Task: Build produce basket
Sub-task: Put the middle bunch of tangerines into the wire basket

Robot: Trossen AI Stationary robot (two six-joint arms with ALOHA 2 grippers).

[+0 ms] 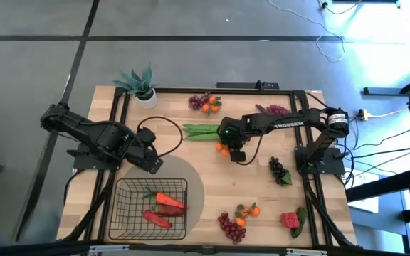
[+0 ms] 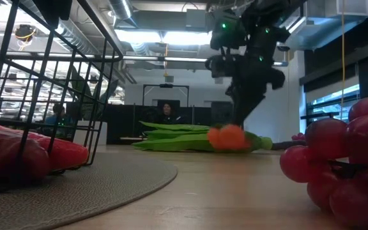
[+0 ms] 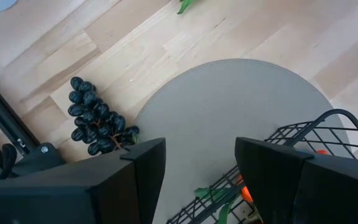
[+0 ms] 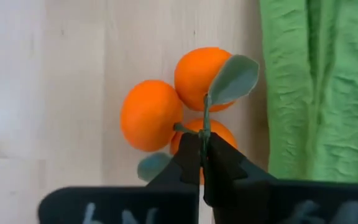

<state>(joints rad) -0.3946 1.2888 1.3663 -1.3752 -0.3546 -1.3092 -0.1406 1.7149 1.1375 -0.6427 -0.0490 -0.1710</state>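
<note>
At the centre of the frame, my right end effector is clamped on the tangerines; the basket lies lower left, nearer my left end effector, whose fingers are apart.

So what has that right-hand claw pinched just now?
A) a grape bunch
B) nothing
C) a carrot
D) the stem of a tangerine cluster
D: in the right wrist view the right gripper is shut on the green stem of the tangerine cluster, which lies beside the green bean pods.
</note>
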